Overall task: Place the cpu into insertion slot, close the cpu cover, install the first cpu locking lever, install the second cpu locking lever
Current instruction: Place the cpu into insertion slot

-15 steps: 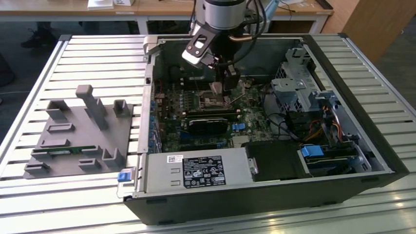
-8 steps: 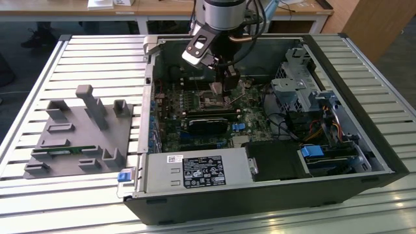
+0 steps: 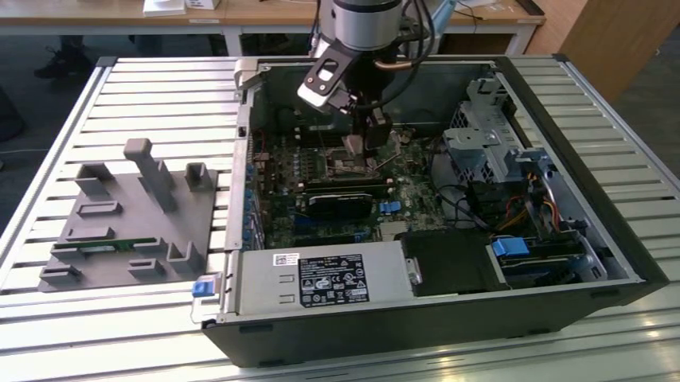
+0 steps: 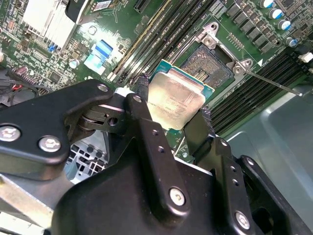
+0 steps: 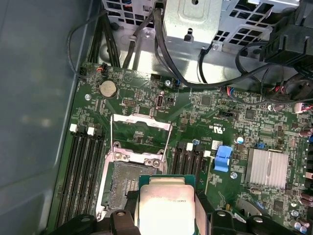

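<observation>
The arm (image 3: 367, 24) reaches straight down into the case (image 3: 425, 338), jaws clenched on the cpu (image 4: 176, 100) by two opposite edges. The silvery-topped, green-edged chip hangs just above the slot (image 4: 208, 61), unseated, with the cover (image 5: 142, 121) open.

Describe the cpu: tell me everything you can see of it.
The cpu is a small flat square chip: a pale silvery metal lid with faint print, on a green board whose edge shows around it. It is not seated. The gripper holds it, its black fingers pinching two opposite edges. It hangs above the open insertion slot, partly covering it in both wrist views.
</observation>
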### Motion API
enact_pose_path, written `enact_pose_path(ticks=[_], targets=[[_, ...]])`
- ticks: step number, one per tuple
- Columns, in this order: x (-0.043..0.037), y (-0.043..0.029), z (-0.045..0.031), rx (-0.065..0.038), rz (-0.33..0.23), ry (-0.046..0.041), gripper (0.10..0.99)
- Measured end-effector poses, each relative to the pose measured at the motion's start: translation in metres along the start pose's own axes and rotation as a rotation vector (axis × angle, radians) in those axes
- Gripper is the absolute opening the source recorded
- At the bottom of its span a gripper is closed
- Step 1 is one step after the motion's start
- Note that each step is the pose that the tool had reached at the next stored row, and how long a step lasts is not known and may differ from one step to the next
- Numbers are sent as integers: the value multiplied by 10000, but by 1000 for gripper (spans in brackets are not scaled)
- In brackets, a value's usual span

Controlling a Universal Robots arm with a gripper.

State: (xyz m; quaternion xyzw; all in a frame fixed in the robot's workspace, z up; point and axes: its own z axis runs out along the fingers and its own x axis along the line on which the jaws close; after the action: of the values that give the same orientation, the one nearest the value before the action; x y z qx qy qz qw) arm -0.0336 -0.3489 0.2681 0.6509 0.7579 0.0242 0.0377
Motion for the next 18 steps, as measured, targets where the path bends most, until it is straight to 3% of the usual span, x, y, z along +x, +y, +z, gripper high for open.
enact_pose_path(ticks=[12,18], targets=[[37,-6,86,6,108,-15,537],[67,-12,132,18,584,-55,537]])
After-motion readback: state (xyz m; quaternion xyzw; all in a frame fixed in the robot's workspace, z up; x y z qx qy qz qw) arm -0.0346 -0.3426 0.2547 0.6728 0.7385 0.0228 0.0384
